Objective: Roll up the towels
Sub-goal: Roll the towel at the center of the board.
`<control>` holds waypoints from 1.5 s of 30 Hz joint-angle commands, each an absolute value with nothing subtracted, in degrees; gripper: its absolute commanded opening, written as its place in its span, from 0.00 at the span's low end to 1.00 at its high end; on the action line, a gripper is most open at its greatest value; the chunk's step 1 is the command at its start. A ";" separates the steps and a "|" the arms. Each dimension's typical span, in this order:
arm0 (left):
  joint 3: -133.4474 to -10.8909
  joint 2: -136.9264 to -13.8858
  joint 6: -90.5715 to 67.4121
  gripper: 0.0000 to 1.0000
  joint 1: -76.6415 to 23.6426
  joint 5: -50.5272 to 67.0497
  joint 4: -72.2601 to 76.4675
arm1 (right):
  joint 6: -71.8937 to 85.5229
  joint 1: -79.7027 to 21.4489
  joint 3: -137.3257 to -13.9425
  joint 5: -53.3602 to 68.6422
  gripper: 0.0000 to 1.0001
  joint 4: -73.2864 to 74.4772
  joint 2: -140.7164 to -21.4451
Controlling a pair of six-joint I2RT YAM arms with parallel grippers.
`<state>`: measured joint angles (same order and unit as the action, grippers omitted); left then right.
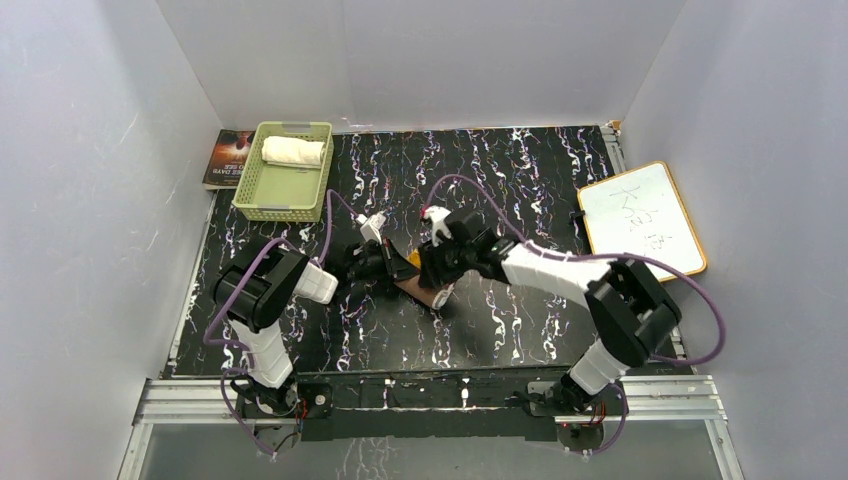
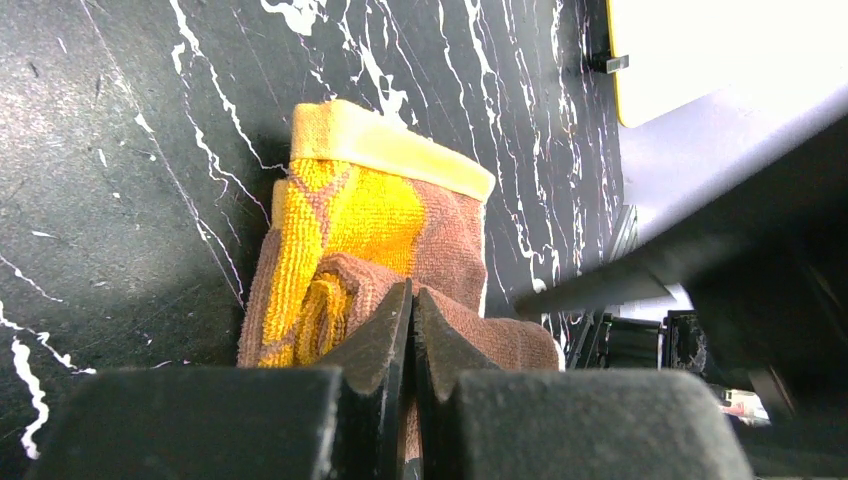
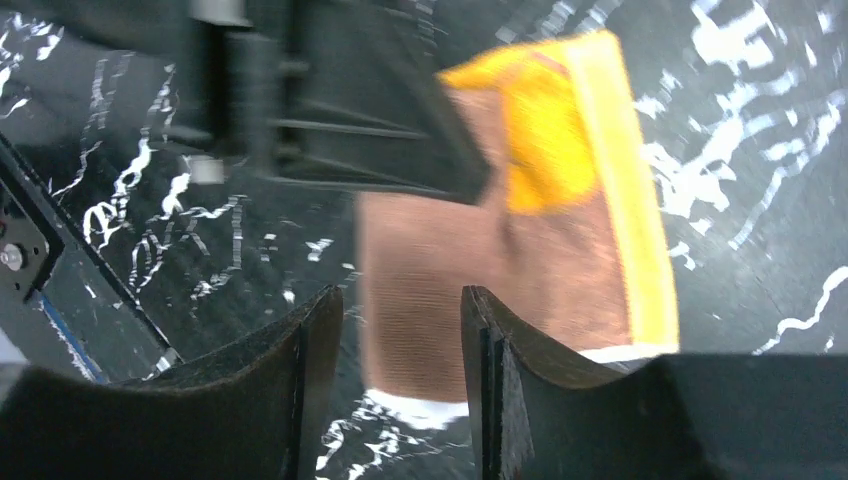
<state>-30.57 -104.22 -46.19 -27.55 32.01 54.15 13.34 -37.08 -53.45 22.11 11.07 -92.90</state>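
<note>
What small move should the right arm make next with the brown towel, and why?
Probably lower the right gripper onto the brown towel and pinch its loose end: its jaws stand open above the cloth, empty, while the left gripper pinches a bunched fold.

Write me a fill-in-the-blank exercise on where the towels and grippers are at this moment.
The white towel lies rolled in the green ____.
The left gripper is ____ on a fold of the brown towel.
The right gripper has its jaws ____ above that towel.
The whiteboard lies on the robot's ____ side.
Missing: basket, shut, open, right.
</note>
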 commanded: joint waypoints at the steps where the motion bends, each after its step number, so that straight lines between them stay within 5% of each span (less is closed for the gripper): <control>1: -29.40 -106.12 -42.54 0.00 -27.84 27.54 46.68 | 6.04 -46.99 -51.09 2.01 0.46 6.45 -84.65; 24: -30.62 -103.91 -39.95 0.00 -27.93 26.93 41.25 | -1.71 -64.19 -54.25 -20.82 0.49 11.16 -96.29; 34: -31.65 -101.40 -39.11 0.00 -26.90 29.21 38.82 | 1.01 -64.12 -55.15 -30.42 0.30 12.90 -102.09; 40: -30.83 -93.66 -39.74 0.00 -21.66 31.96 36.59 | 1.44 -62.04 -54.47 -22.38 0.18 11.39 -100.21; 45: -33.37 -84.09 -34.91 0.16 -18.96 32.37 27.03 | 2.32 -56.60 -52.55 -1.26 0.16 7.65 -92.77</control>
<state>-31.46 -91.50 -39.99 -20.80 32.23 36.67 -0.30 -60.75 -54.08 -19.57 10.09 -97.08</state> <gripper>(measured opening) 0.106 0.221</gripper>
